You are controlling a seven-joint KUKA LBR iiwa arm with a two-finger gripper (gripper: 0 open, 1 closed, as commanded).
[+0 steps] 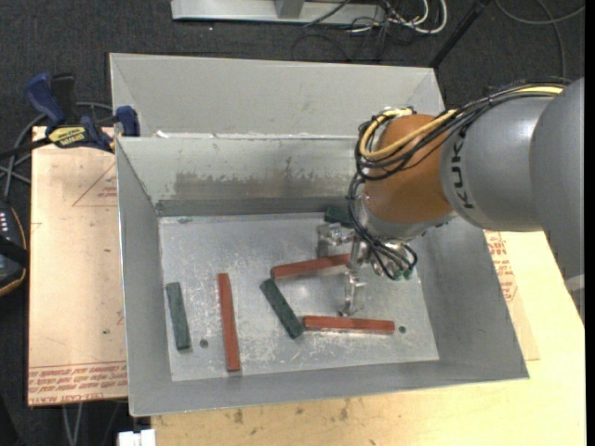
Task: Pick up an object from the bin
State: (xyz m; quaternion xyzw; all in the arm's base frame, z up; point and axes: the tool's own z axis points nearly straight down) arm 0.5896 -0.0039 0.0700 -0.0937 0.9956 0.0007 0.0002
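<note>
My gripper [353, 297] hangs below the orange wrist cover, low over the right middle of the bin floor. A red-brown flat bar [310, 268] lies just to its left, and the bar's right end reaches the gripper. Directly below the gripper lies a second red-brown bar [349, 324], roughly level, its middle close under the gripper's tip. A dark green bar [281, 308] lies slanted between these two bars, to the gripper's lower left. Whether either red bar is gripped does not show.
At the left of the bin floor lie a long red-brown bar [229, 322], standing lengthwise, and a shorter dark green bar [177, 315] beside it. The arm and its cables cover the bin's right back part. The bin's walls slope up on all sides.
</note>
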